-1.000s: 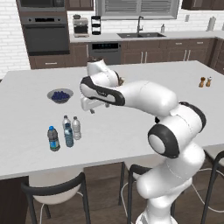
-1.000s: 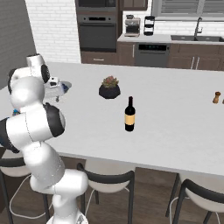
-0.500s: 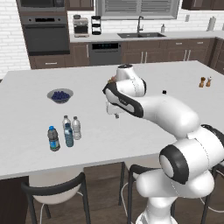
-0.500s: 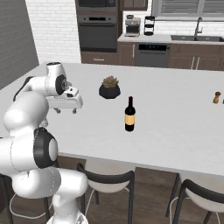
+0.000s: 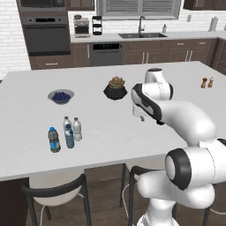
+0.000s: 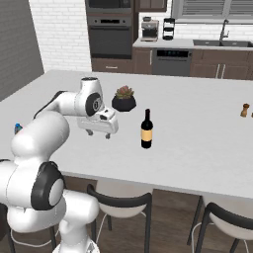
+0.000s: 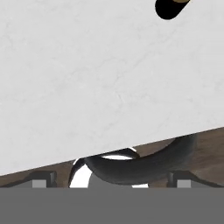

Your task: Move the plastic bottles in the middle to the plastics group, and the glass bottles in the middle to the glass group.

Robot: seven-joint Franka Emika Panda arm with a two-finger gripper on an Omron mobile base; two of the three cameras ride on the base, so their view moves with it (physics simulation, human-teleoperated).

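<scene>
Water bottles [image 5: 66,134], four, small: blue-banded, blue-tinted and two clear grey-capped, clustered at the counter's [image 5: 110,132] left front. Gripper [image 6: 99,134]: jaws spread, empty, hovering mid-counter beside a succulent pot [image 6: 124,100]. Dark glass bottle [image 6: 146,129]: nearly black, narrow neck, tan label, upright just right of gripper; amber pair [image 5: 207,82] far right.

Bottles on the white island [image 5: 132,145], placed relative to the potted succulent [image 5: 115,88]

Dark glass bottle [image 6: 146,129] with a tan label stands upright, near-right of the plant. Four water bottles cluster upright well to its near-left: blue-tinted one [image 5: 69,136], two clear grey-capped [image 5: 77,129] [image 5: 66,123], and a blue-banded one [image 5: 54,140]. Tiny amber pair [image 5: 207,82] sits far right.
</scene>
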